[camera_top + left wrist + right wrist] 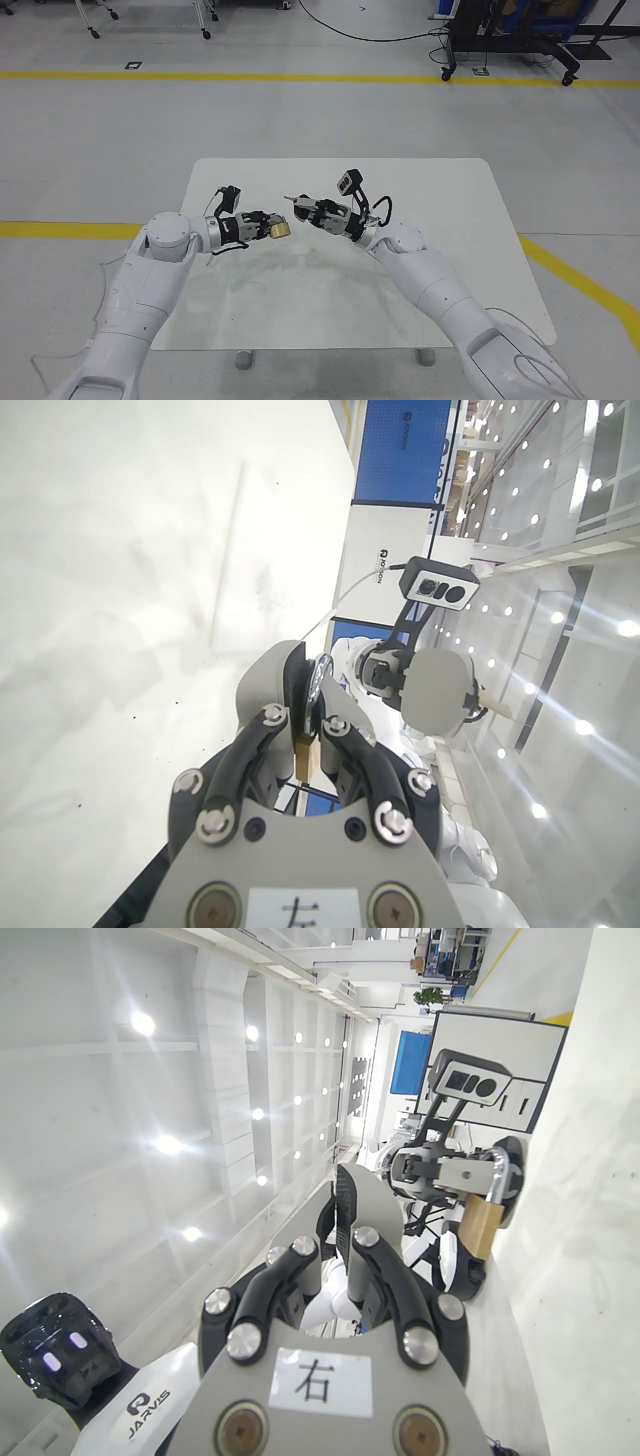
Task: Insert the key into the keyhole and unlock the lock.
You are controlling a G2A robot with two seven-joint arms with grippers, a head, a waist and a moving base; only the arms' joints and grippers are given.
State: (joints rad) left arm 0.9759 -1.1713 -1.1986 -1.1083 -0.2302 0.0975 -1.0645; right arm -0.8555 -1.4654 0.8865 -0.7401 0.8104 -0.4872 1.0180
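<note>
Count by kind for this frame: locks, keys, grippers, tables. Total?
padlock: 1
key: 1
grippers: 2, the left gripper holding the padlock and the right gripper holding the key
table: 1
total: 5

Markings noted: printed items at five locations, wording not transcribed.
White label [302,910] bearing one black character on the left gripper [312,670] housing; matching label [320,1380] on the right gripper [337,1188] housing; logo lettering [147,1415] on the arm shell [170,1368]; sideways lettering on blue panel [406,430] and white panel [381,567].
</note>
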